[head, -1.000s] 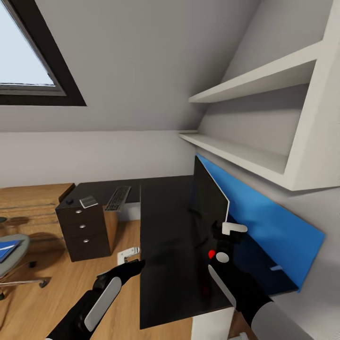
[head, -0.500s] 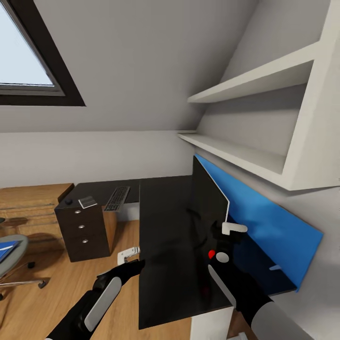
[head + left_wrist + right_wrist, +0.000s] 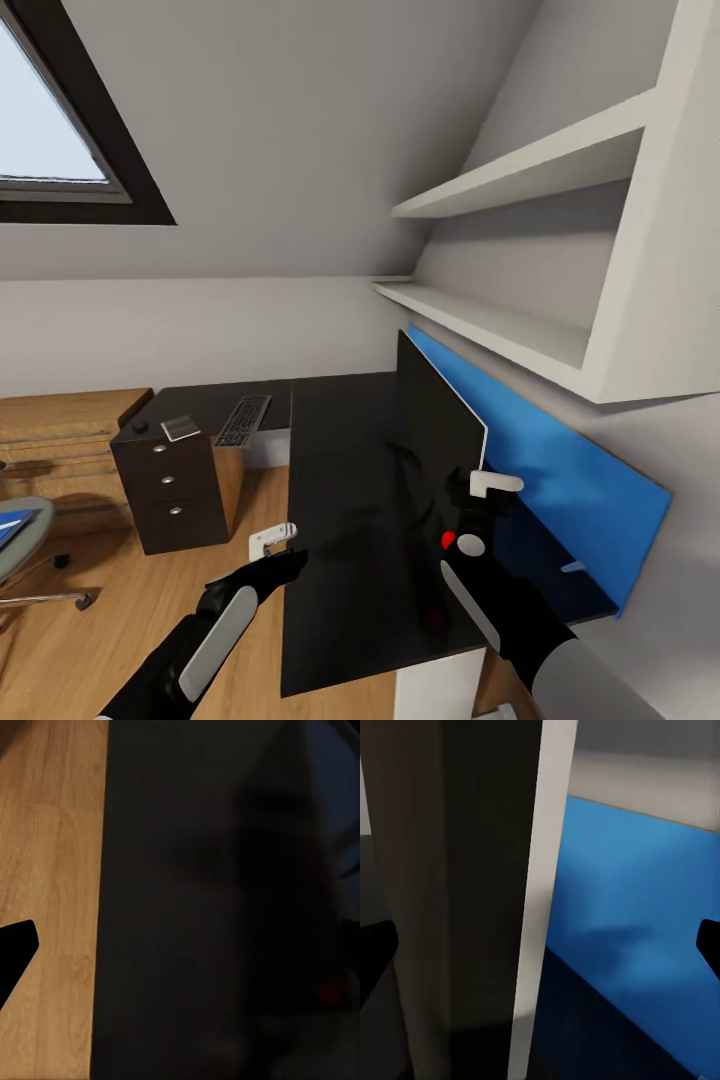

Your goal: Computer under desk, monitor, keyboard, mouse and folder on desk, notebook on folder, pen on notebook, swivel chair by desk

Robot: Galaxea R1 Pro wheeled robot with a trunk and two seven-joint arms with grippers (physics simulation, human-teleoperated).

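The monitor (image 3: 435,425) stands upright near the desk's (image 3: 350,560) back edge, screen facing out over the black top, its white rim just before the blue back panel (image 3: 560,470). The right gripper (image 3: 478,492) sits at the monitor's near end; in the right wrist view the two fingertips (image 3: 375,952) stand wide apart with the monitor's edge (image 3: 540,892) between them, not touching either, so the jaws are open. The left gripper (image 3: 272,540) hovers off the desk's front edge, over the wood floor (image 3: 80,650); whether it is open or closed cannot be told.

At the desk's far left end, above the drawer unit (image 3: 170,490), lie the keyboard (image 3: 244,420) and, just beside it, the small grey notebook (image 3: 181,429). Well apart on the floor, the swivel chair (image 3: 25,535) carries the blue folder (image 3: 12,525) on its seat. White shelves (image 3: 520,170) hang above the panel; a skylight (image 3: 60,130) sits in the sloped ceiling.
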